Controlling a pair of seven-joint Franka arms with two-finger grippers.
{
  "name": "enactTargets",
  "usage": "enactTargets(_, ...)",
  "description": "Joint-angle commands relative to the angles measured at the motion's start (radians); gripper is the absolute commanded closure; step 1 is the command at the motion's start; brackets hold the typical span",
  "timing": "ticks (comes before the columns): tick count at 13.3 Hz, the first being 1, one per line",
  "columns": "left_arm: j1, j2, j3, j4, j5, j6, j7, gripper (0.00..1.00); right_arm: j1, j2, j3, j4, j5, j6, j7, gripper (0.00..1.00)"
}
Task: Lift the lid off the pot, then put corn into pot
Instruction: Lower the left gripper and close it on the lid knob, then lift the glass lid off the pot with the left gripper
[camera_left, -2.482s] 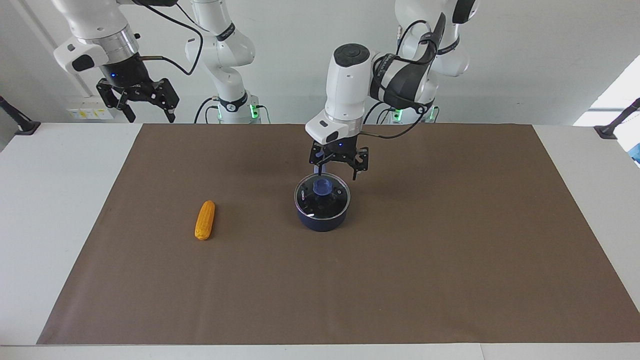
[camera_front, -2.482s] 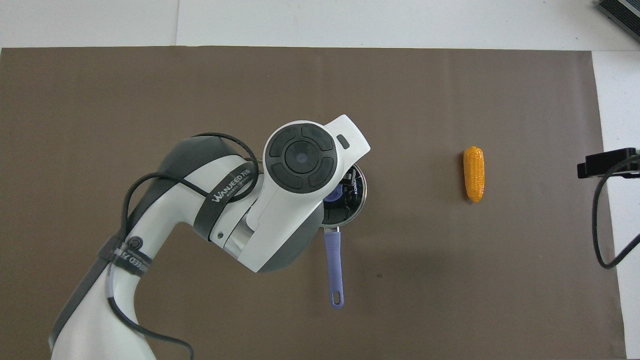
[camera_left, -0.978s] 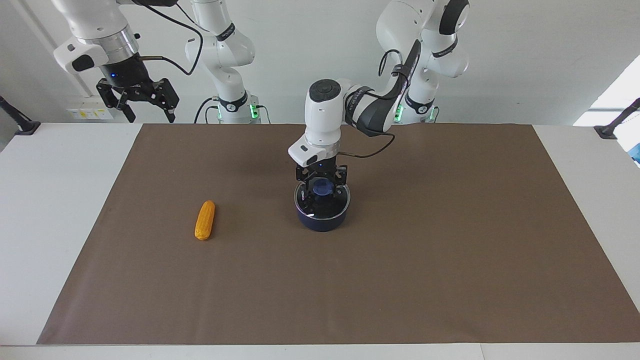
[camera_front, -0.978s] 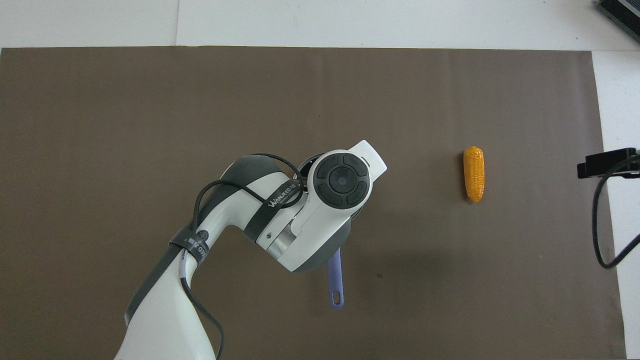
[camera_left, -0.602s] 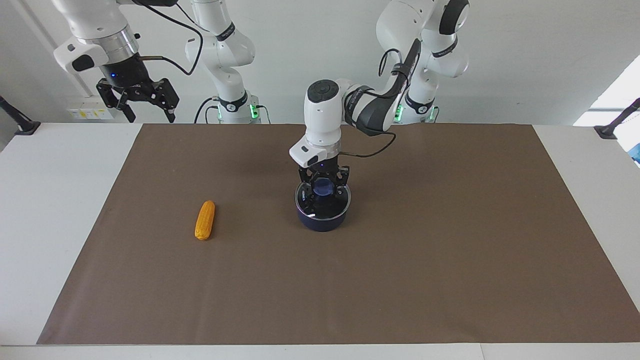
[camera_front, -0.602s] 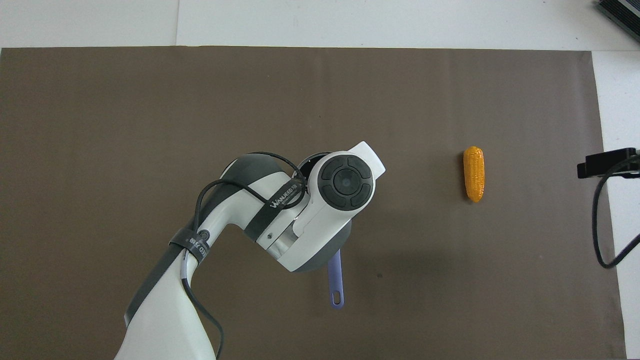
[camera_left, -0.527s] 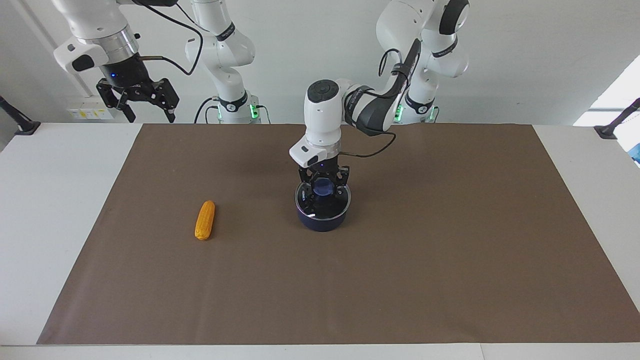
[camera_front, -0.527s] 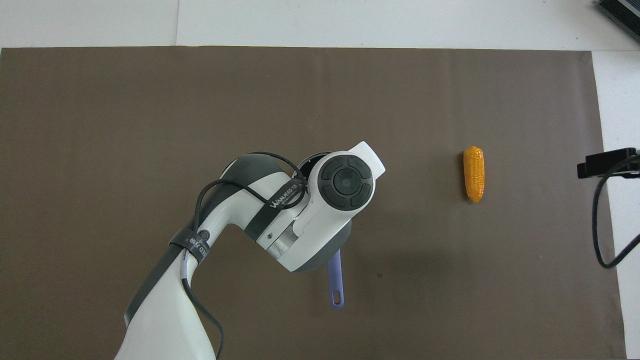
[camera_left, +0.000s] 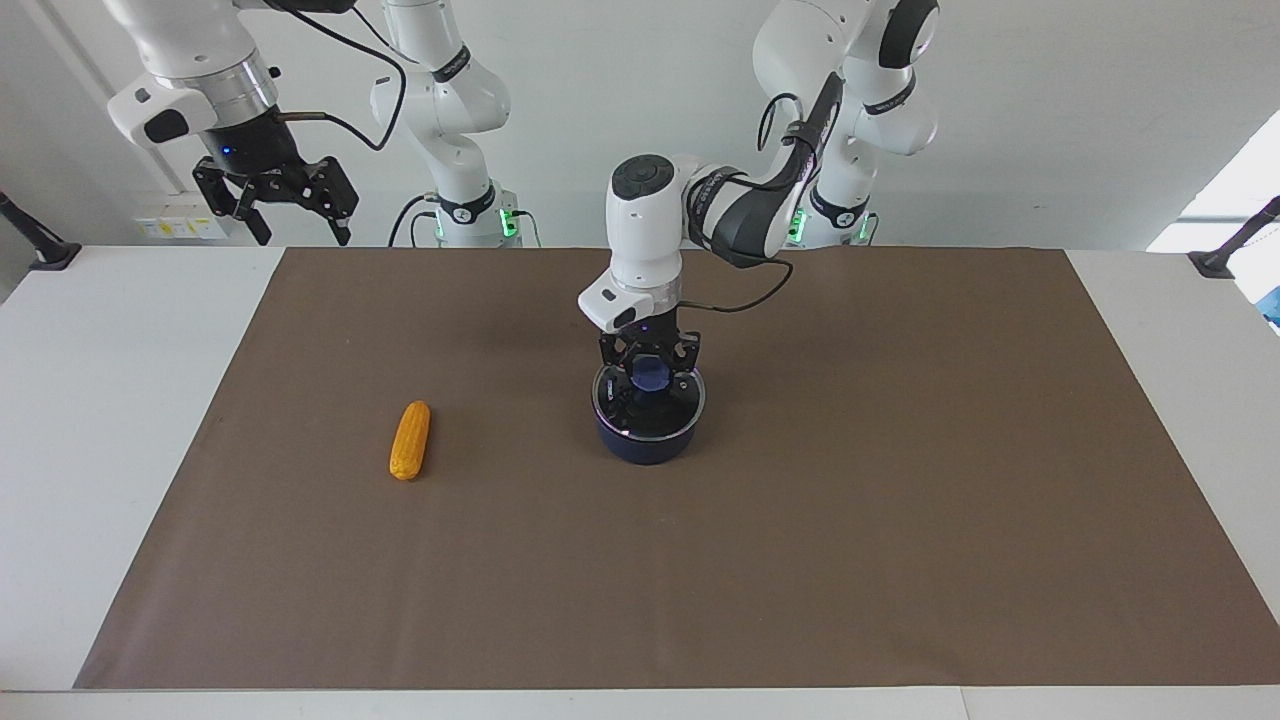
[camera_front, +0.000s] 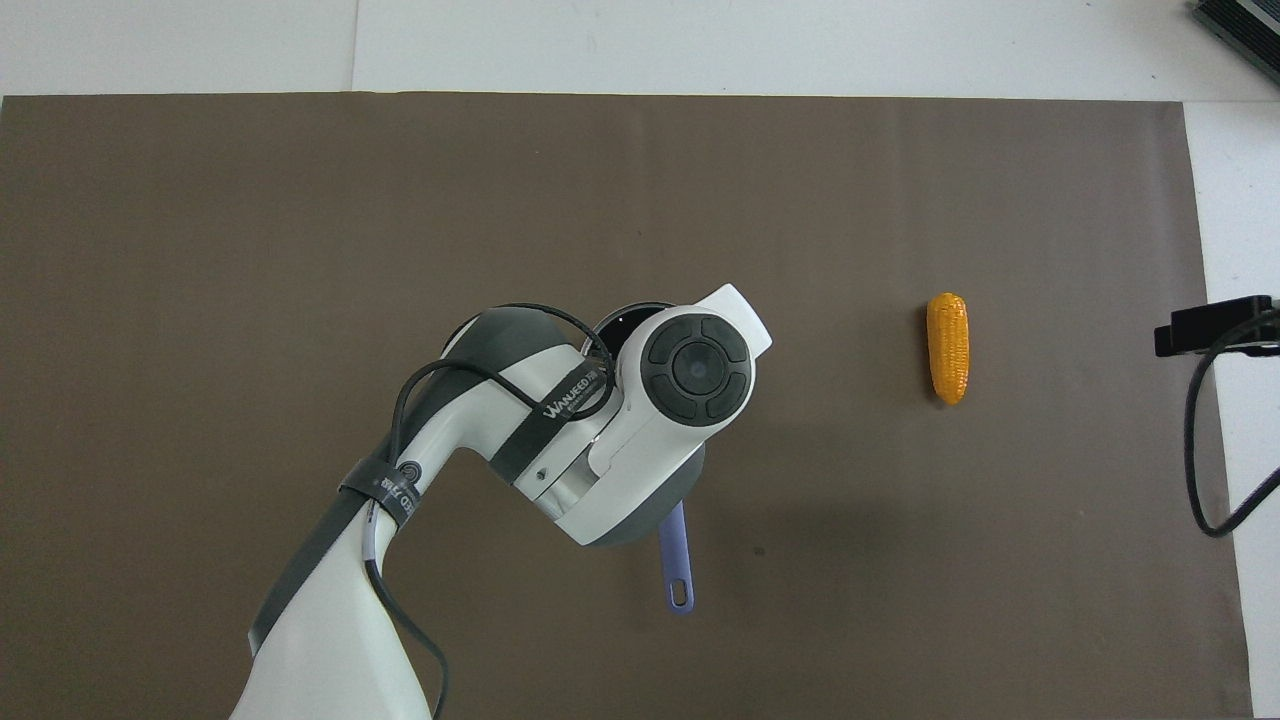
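Observation:
The dark blue pot (camera_left: 645, 447) stands mid-table on the brown mat, its long handle (camera_front: 678, 565) pointing toward the robots. The glass lid (camera_left: 622, 408) rests on or barely above the pot's rim. My left gripper (camera_left: 650, 380) reaches straight down and is shut on the lid's blue knob (camera_left: 650, 374). In the overhead view the left arm hides the lid and most of the pot. The yellow-orange corn (camera_left: 410, 454) (camera_front: 948, 347) lies on the mat toward the right arm's end. My right gripper (camera_left: 290, 212) waits open in the air over that end's table edge.
A brown mat (camera_left: 800, 560) covers most of the white table (camera_left: 90, 420). Black clamp mounts (camera_left: 45, 250) (camera_left: 1225, 255) sit at the table's two corners nearest the robots. A cable (camera_front: 1200, 450) hangs from the right arm.
My left gripper came down over the lid and shut on its knob. The lid has since shifted very slightly upward. The corn and the right arm have not moved.

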Motion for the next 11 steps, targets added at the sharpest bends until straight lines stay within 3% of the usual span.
enactTargets(1, -0.016, -0.058, 0.016, -0.003, 0.021, -0.047, -0.015, 0.93, -0.006, -0.005, 0.002, 0.001, 0.004, 0.004, -0.020, 0.00)
enactTargets(5, 0.007, -0.080, 0.029, -0.010, 0.076, -0.115, -0.008, 0.97, -0.006, -0.005, -0.005, 0.001, 0.004, 0.003, -0.021, 0.00)
enactTargets(11, 0.188, -0.094, 0.026, -0.064, 0.075, -0.087, 0.121, 1.00, -0.003, -0.024, 0.027, -0.016, 0.008, -0.016, -0.024, 0.00)
